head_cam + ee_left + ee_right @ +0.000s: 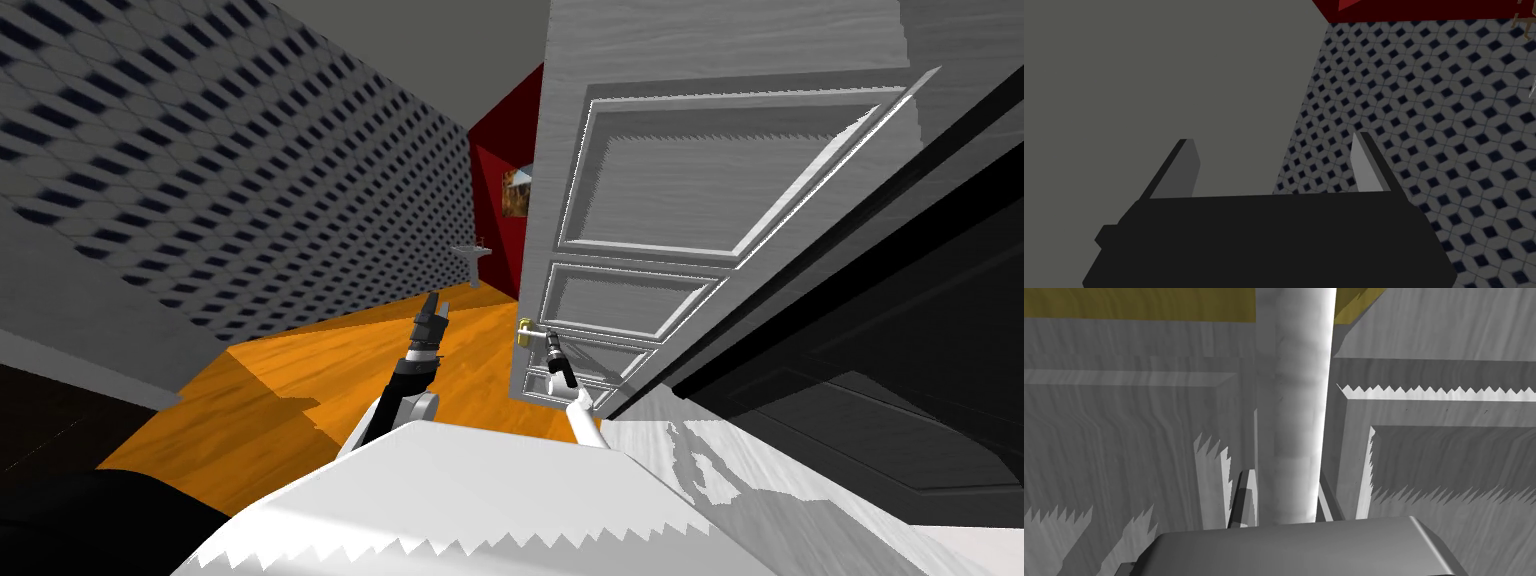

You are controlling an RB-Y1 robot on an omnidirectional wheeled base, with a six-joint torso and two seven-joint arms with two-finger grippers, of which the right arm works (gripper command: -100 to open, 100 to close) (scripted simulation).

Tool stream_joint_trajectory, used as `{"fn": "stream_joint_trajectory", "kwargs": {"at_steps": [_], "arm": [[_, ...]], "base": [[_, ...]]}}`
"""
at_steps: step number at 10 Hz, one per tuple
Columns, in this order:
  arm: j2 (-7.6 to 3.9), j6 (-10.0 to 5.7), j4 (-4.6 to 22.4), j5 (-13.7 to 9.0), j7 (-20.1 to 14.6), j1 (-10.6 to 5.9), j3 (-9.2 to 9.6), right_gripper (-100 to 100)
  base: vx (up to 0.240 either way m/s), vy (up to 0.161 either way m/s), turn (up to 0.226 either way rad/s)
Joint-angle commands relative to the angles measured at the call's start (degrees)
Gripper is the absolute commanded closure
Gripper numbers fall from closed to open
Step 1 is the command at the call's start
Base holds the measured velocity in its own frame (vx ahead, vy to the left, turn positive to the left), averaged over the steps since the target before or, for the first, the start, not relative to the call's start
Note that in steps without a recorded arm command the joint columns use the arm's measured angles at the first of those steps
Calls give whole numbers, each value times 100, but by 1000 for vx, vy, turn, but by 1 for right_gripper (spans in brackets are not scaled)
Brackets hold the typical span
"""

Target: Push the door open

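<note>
A grey panelled door [700, 180] stands partly open ahead and to my right, its free edge facing me. On that edge a grey lever handle [537, 337] sticks out from a brass plate [522, 336]. My right gripper [552, 347] reaches up to the lever. In the right wrist view the lever [1301, 413] runs straight up between the fingers of the right gripper [1285, 474], which press its sides, with the door panels [1124, 438] close behind. My left gripper [434, 306] is raised over the floor left of the door, with its fingers open and holding nothing [1274, 139].
A wall with a dark diamond pattern [200, 150] runs along the left. Orange floor [300, 380] leads past the door's edge to a red wall [497, 150] with a small sink [470, 252] and a picture [516, 192]. A dark door frame and a black area [900, 300] lie to the right.
</note>
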Motion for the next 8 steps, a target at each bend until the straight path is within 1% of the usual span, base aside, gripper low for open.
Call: {"fn": "stream_joint_trajectory", "kwargs": {"at_steps": [1, 5, 8], "arm": [[-134, -41, -31, 53, -75, 2, -88, 100], [-114, -48, 29, 302, -327, -42, 4, 100], [-46, -55, 85, 537, -566, -84, 90, 100]], "base": [[69, 23, -139], [99, 35, -171], [119, 81, -215]]}}
